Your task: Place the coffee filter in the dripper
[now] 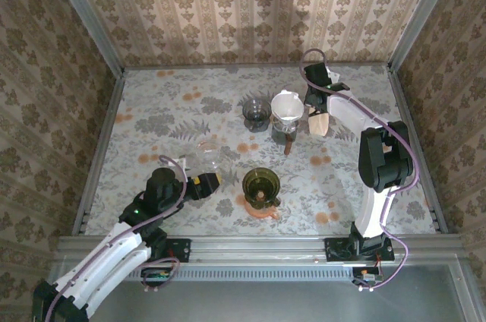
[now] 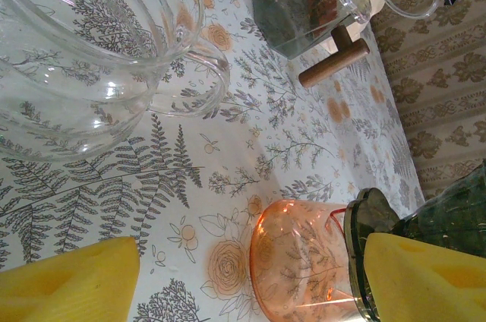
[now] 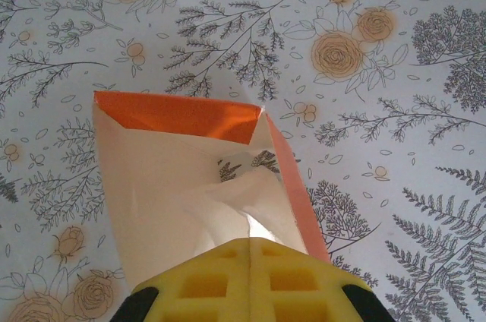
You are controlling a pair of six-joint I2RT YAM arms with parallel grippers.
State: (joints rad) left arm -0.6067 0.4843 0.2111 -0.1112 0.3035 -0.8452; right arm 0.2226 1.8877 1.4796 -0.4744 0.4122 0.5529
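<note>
Right gripper (image 3: 250, 250): pads pressed together, pinching the coffee filter (image 3: 175, 185).
Filter position: just right of the white dripper (image 1: 287, 105), outside it.
Left gripper (image 1: 215, 180): jaws wide apart, empty, well to the near left of the white dripper.

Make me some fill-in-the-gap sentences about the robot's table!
1. The right gripper is pinching the paper ____.
2. The left gripper is ____ and holds nothing.
3. The green dripper stands on an ____ cup.
Missing words: filter, open, orange.
</note>
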